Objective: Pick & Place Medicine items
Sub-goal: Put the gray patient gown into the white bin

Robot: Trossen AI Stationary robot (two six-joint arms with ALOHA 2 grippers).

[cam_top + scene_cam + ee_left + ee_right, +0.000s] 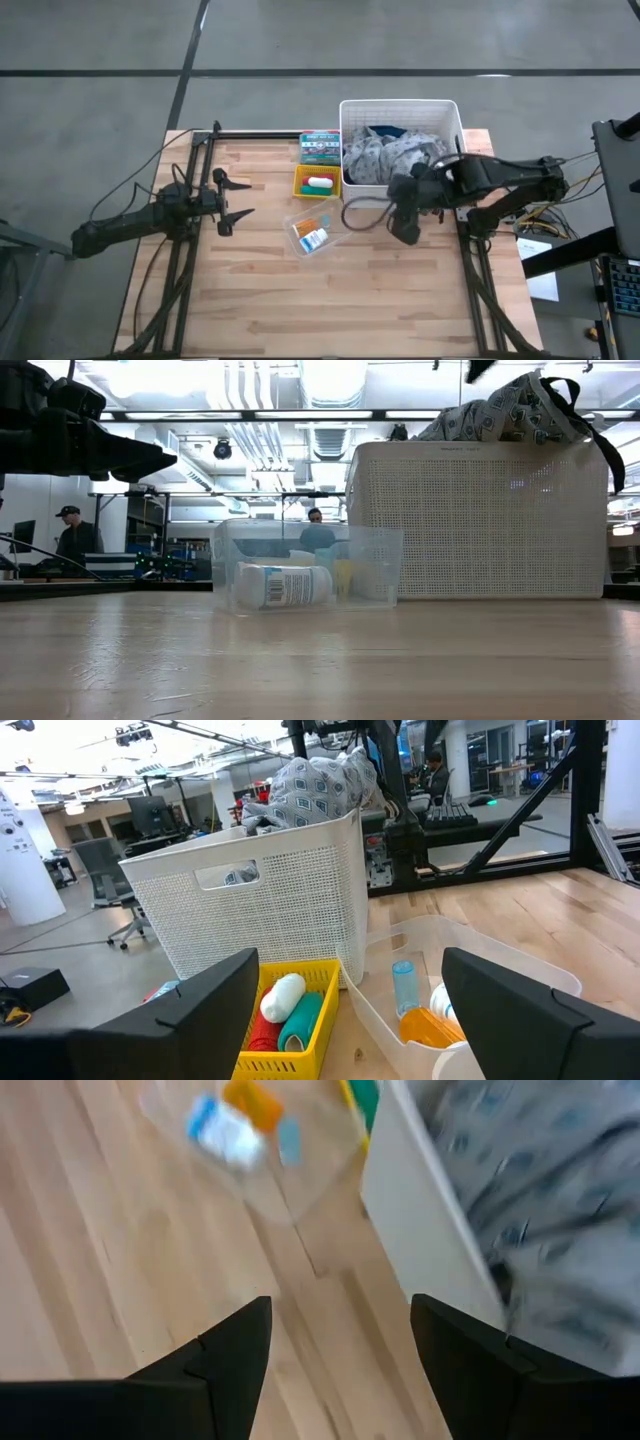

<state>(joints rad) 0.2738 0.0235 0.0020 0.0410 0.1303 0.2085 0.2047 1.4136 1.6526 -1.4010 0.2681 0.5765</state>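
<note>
On my pale wooden table (250, 300) stands a white perforated plastic basket (450, 112) stuffed with grey patterned cloth (385, 155). Beside it, a small yellow plastic crate (317, 183) holds red, green and white tubes (285, 1010), their long axes running along the crate. A clear plastic tub (312, 232) holds a white-and-blue bottle (283, 586) lying on its side, beside an orange pack (425, 1025). My left gripper (233, 197) hovers spread wide, empty, facing the crate. My right gripper (340, 1355) hangs apart, empty, over bare wood near the basket.
</note>
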